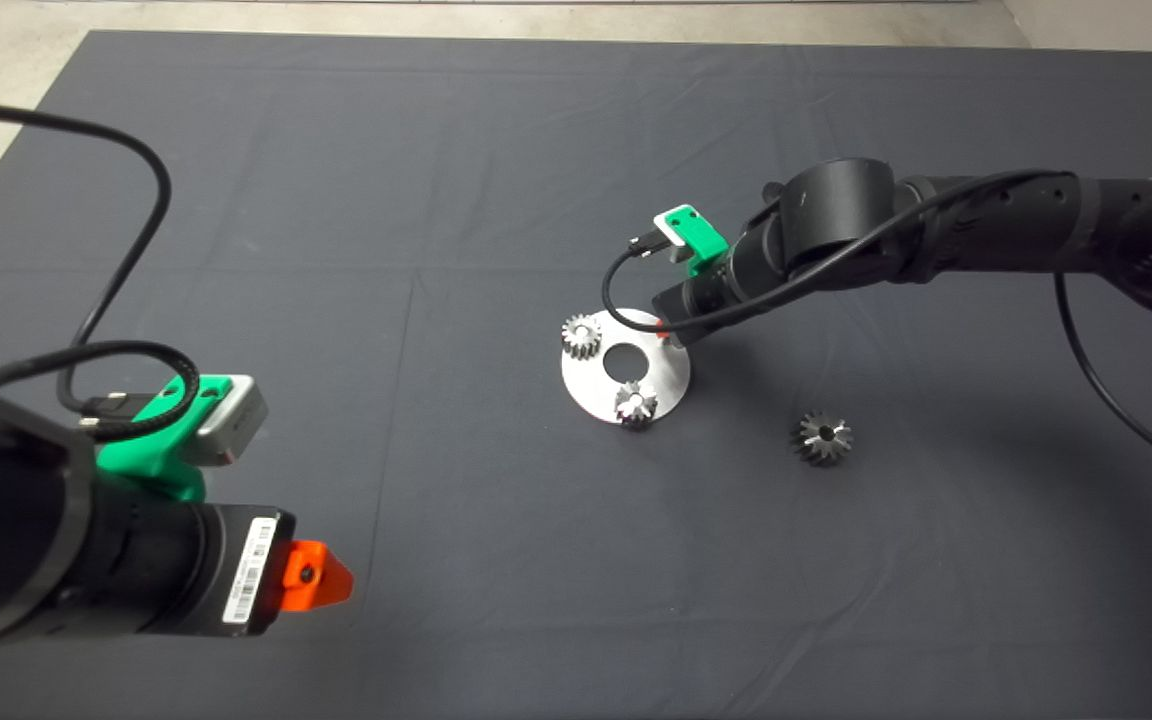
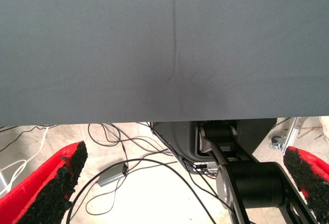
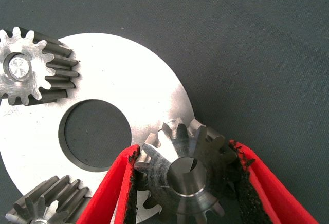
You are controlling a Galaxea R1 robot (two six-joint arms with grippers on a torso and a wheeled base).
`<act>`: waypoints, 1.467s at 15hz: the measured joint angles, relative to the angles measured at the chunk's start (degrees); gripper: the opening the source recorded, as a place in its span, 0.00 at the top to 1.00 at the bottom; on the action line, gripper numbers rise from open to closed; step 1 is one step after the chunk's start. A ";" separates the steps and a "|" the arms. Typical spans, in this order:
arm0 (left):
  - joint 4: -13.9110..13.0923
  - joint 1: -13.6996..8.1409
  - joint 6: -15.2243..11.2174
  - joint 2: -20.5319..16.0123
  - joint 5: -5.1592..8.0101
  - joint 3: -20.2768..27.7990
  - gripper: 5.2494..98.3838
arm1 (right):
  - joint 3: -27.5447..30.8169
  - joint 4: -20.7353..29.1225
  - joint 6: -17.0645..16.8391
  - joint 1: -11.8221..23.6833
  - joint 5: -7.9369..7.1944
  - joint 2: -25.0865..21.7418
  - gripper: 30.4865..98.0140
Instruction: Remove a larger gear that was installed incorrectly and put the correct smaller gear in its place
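Observation:
The larger gear (image 1: 822, 437), dark with flared teeth, lies loose on the mat to the right of the round silver plate (image 1: 671, 375). My right gripper (image 1: 663, 328) is down at the plate's far right rim. In the right wrist view it (image 3: 186, 147) is shut on the smaller gear (image 3: 185, 178), with a black pad against the teeth on each side. That gear sits over the edge of the plate (image 3: 128, 80). My left gripper (image 1: 316, 577) waits at the lower left, open (image 2: 186, 151) and holding nothing.
Two other small gears (image 1: 582, 336) (image 1: 636, 404) stand on the plate around its centre hole (image 1: 624, 361). The left wrist view shows the mat's edge and the floor with cables (image 2: 128, 167) beyond it.

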 measured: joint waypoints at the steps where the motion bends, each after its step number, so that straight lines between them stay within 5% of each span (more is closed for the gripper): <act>1: 0.00 0.00 0.00 0.00 -0.02 -0.01 0.01 | 0.00 -0.10 0.00 -0.01 0.01 0.00 0.85; 22: 0.00 0.01 0.00 0.00 -0.01 -0.02 0.01 | -0.39 -3.66 0.46 -1.56 0.61 0.61 0.85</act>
